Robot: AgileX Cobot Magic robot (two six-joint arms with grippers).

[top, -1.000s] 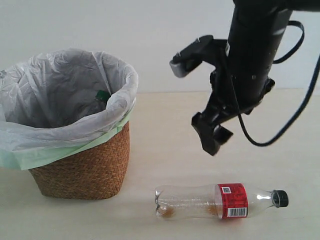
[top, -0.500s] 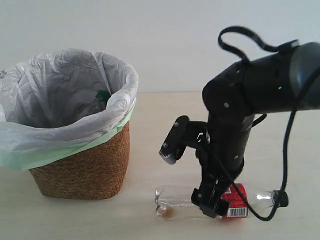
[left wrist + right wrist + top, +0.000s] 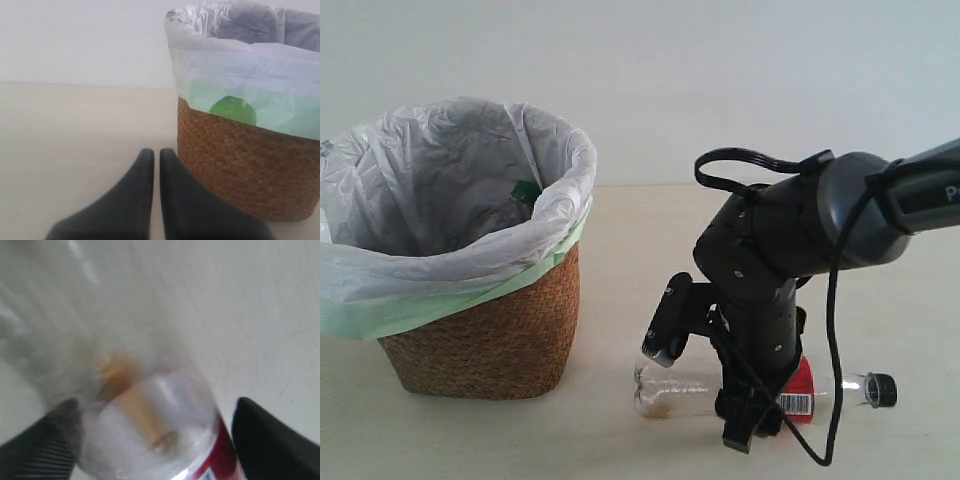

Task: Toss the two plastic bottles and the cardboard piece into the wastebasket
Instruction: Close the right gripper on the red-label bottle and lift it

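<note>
The longer clear bottle (image 3: pixel 672 392) with red label and black cap (image 3: pixel 882 389) lies on its side on the table. My right gripper (image 3: pixel 748 422) has come down over its middle. In the right wrist view the bottle (image 3: pixel 150 445) sits between the open gripper (image 3: pixel 156 402), one finger on each side and a gap at the dark finger (image 3: pixel 265 440). The wicker wastebasket (image 3: pixel 485 335) stands at left, and the green cap (image 3: pixel 527 190) of the shorter bottle shows inside it. My left gripper (image 3: pixel 152 152) is shut and empty, beside the wastebasket (image 3: pixel 240 165). The cardboard piece is out of view.
The bag liner (image 3: pixel 450 265) hangs over the basket rim with a pale green edge. A round green shape (image 3: pixel 232 110) shows through the liner in the left wrist view. A black cable (image 3: pixel 750 160) loops above the right arm. Pale tabletop (image 3: pixel 650 250) lies between basket and arm.
The right arm dropped from high above the table down onto the red-label bottle, and its fingers now straddle it. The bottle has shifted slightly toward the back, and the basket has stayed put.
</note>
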